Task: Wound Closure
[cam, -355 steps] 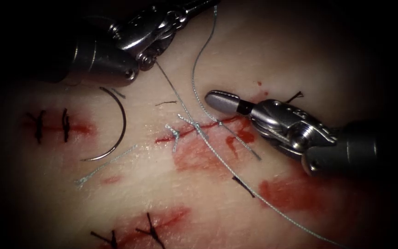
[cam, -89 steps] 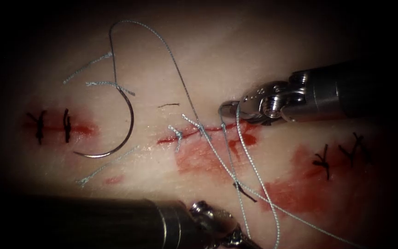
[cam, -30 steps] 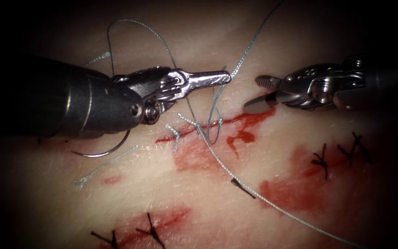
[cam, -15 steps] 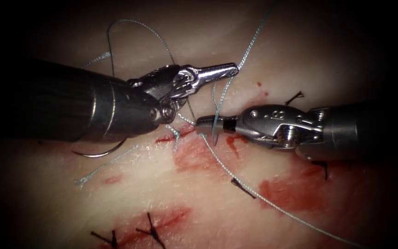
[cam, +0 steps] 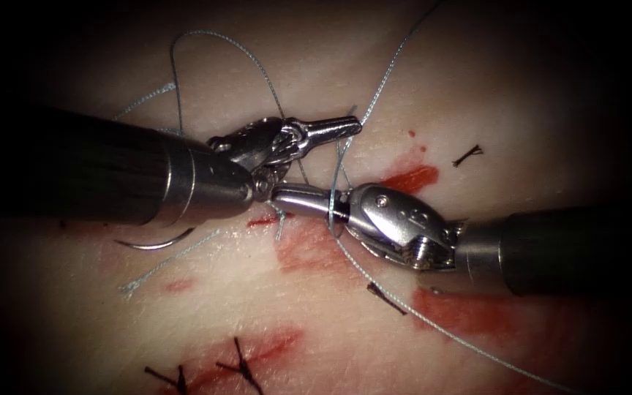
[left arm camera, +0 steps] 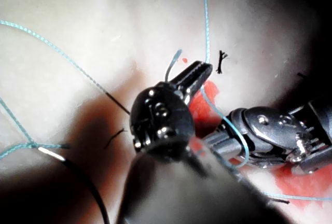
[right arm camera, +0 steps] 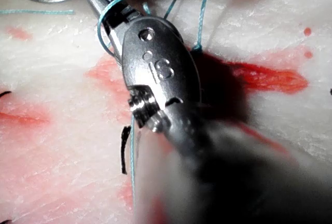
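The left tool (cam: 352, 124) pinches the limp, slippery thread (cam: 385, 77), the right tool (cam: 281, 194) seems clenched inside its loop, empty, and the needle (cam: 156, 243) lies free left of the cut.

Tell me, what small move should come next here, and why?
Probably the right tool should grasp a thread end by the cut: thread loops around it, it holds nothing visible, the left tool grips thread, the needle lies free on the tissue, left of the cut.
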Motion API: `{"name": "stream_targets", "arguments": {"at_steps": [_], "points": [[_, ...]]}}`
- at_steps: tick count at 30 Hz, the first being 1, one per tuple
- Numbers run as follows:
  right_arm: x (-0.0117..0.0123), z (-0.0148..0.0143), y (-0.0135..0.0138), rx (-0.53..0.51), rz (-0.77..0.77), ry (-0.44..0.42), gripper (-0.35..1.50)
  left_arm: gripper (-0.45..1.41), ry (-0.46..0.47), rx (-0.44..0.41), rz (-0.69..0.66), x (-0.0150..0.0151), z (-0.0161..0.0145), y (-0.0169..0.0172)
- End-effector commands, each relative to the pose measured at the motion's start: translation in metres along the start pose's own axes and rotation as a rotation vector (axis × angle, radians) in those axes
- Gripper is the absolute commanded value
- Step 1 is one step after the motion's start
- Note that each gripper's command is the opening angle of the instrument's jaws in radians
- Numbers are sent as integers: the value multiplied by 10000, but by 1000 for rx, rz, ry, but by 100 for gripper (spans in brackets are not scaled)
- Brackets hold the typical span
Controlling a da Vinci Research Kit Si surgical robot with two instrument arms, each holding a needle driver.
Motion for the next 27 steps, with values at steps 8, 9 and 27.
{"name": "stream_targets", "arguments": {"at_steps": [8,9,27], "points": [[21,-6,23,-249,-37,105,-35,-45,-69,99,30,-15,-19,-14],[21,-6,23,-249,-37,105,-35,-45,-69,99,30,-15,-19,-14],[19,-22,34,-652,180,102,-35,-45,-72,139,192,1,-26,5]]}}
